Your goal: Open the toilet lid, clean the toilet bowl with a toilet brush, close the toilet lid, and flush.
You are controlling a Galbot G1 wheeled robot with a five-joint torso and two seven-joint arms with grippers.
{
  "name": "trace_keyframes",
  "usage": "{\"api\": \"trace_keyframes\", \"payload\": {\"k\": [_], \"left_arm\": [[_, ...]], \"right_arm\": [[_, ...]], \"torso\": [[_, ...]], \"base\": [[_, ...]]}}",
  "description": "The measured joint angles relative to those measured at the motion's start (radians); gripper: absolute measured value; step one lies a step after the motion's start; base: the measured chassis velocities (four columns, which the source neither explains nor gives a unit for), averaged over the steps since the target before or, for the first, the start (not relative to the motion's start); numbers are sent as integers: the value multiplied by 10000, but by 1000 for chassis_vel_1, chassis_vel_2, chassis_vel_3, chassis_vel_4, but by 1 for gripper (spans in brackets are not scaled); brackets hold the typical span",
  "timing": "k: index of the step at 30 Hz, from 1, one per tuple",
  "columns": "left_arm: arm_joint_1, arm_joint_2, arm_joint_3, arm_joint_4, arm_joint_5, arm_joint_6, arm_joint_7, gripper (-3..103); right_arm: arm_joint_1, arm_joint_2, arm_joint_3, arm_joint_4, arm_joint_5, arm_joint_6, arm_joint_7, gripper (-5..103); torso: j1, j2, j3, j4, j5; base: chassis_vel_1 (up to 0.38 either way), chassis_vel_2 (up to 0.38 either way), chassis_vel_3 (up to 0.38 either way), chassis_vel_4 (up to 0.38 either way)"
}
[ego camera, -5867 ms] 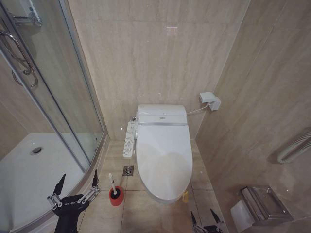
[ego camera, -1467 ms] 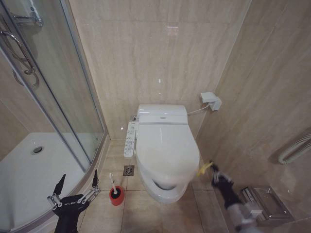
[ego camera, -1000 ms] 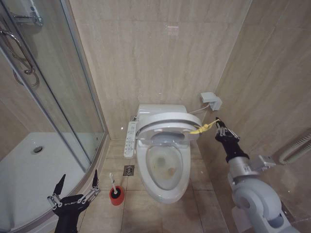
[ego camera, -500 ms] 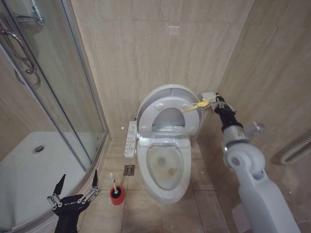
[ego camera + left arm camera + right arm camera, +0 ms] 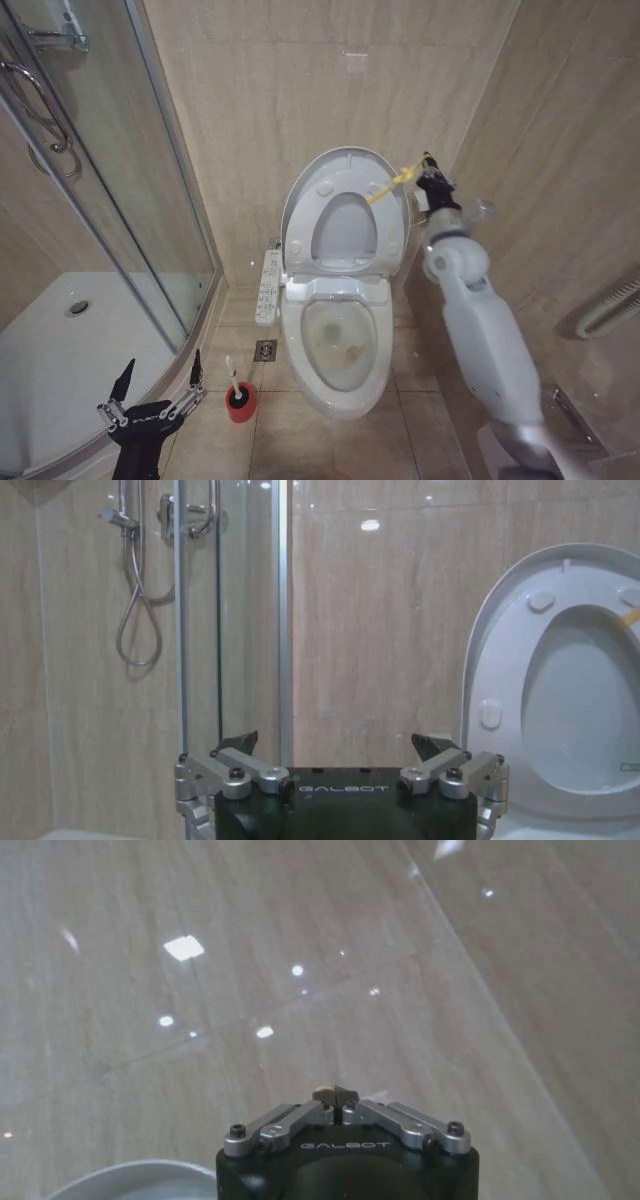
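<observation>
The toilet lid (image 5: 345, 170) stands upright against the back wall, with the ring seat (image 5: 300, 225) raised in front of it; both also appear in the left wrist view (image 5: 560, 697). My right gripper (image 5: 428, 178) is beside the lid's top right edge, shut on the lid's yellow loop tag (image 5: 392, 185). A bit of yellow shows between its closed fingertips (image 5: 340, 1104). The toilet bowl (image 5: 336, 340) lies uncovered, brownish-stained inside. The toilet brush (image 5: 231, 374) stands in its red holder (image 5: 238, 404) on the floor left of the bowl. My left gripper (image 5: 155, 388) (image 5: 340, 751) hangs open, low near the brush.
A glass shower enclosure (image 5: 150, 210) and its white tray (image 5: 60, 360) take up the left side. A control panel (image 5: 268, 285) sits on the toilet's left side, with a floor drain (image 5: 264, 350) below it. A grab rail (image 5: 610, 305) is on the right wall.
My right gripper has pulled the yellow tag up and back. The lid and seat have swung from nearly flat to upright against the wall, baring the bowl. The left arm has stayed put.
</observation>
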Motion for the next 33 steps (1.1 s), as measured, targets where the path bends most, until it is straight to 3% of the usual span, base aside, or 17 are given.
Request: {"api": "trace_keyframes", "payload": {"k": [4,13,20,33], "left_arm": [[0,0,0,0,0,0,0,100],[0,0,0,0,0,0,0,100],[0,0,0,1,0,0,0,100],[0,0,0,0,0,0,0,100]], "right_arm": [[292,398,-333,-582,-419,456,-204,1],[1661,549,-667,-2072,-965,1009,-443,1],[2489,618,-864,-3019,-1180,1118,-490,1],[2677,770,-1113,-3805,-1852,1145,-488,1]], "torso": [[-1,0,0,0,1],[0,-1,2,10,3],[1,-1,3,8,2],[-1,1,-1,4,1]], "base": [[0,0,0,0],[0,0,0,0],[0,0,0,0],[0,0,0,0]]}}
